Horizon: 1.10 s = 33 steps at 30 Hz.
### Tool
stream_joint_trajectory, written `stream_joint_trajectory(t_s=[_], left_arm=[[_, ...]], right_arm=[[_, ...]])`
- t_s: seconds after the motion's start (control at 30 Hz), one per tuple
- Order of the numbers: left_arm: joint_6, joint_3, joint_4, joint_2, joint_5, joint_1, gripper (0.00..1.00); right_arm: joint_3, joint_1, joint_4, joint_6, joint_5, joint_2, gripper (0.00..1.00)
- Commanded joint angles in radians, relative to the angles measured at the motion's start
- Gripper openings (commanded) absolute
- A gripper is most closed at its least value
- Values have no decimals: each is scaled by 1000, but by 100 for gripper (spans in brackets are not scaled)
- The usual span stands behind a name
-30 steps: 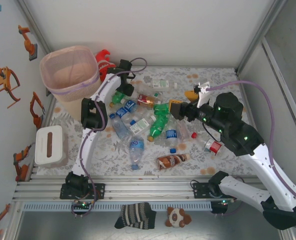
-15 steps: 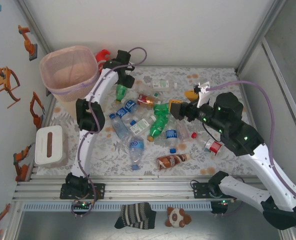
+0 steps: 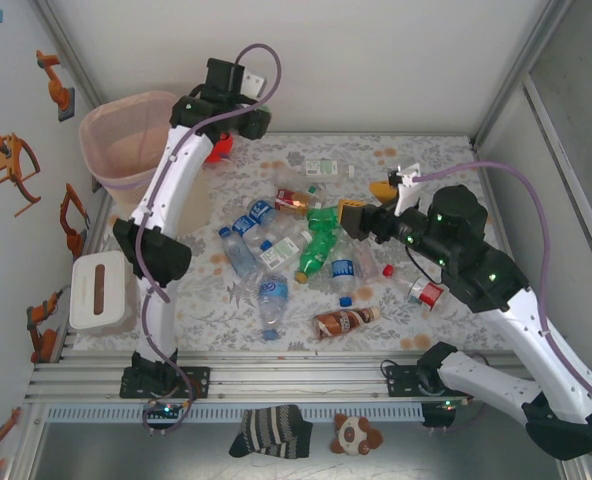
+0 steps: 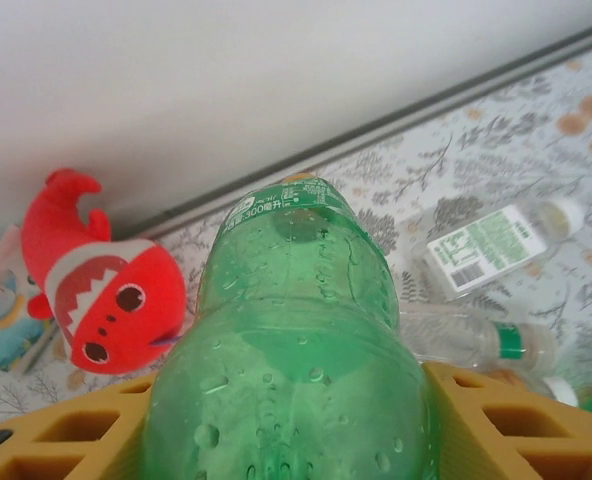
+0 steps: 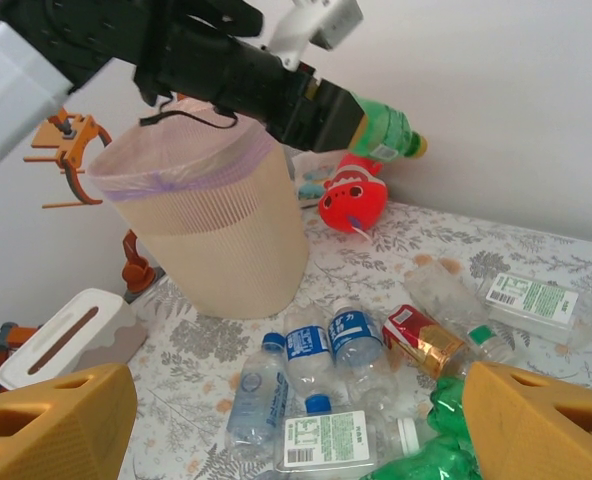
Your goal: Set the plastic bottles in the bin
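My left gripper (image 4: pixel 291 405) is shut on a green plastic bottle (image 4: pixel 296 330); its yellow fingers (image 4: pixel 516 410) press both sides of the body. In the right wrist view that bottle (image 5: pixel 388 128) hangs high in the air, just right of the pale-pink bin (image 5: pixel 216 230), cap pointing away. From above, the left gripper (image 3: pixel 248 120) is raised beside the bin (image 3: pixel 126 190). My right gripper (image 5: pixel 296 430) is open and holds nothing, high over the pile of bottles (image 5: pixel 346 335). Several more bottles (image 3: pixel 286 240) lie on the patterned table, one brown (image 3: pixel 344 322).
A red-orange fish plush (image 4: pixel 106 300) lies at the back wall beside the bin, also seen from the right wrist (image 5: pixel 351 195). A white box with a slot (image 3: pixel 98 290) sits at the table's left edge. Orange toys hang on the left wall.
The left arm has lifted the green bottle out of the pile and swung it up and back toward the bin. The right arm has stayed still.
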Motion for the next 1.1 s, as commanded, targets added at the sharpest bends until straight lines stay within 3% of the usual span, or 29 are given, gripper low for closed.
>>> stream_joint_trajectory(t_s=[0.0, 0.23, 0.47, 0.8, 1.07], left_arm=[[-12, 7, 13, -88, 15, -8, 55], [-4, -54, 26, -250, -36, -10, 54], [20, -238, 20, -437, -194, 5, 54], [-51, -415, -70, -591, -286, 149, 54], [-66, -631, 16, -644, -479, 189, 52]], right_arm=[[8, 5, 24, 7, 1, -26, 84], [8, 5, 31, 6, -11, -26, 84], [-26, 5, 62, 15, -25, -40, 84], [-50, 4, 92, 9, -41, -33, 84], [-61, 5, 118, 3, -58, 13, 84]])
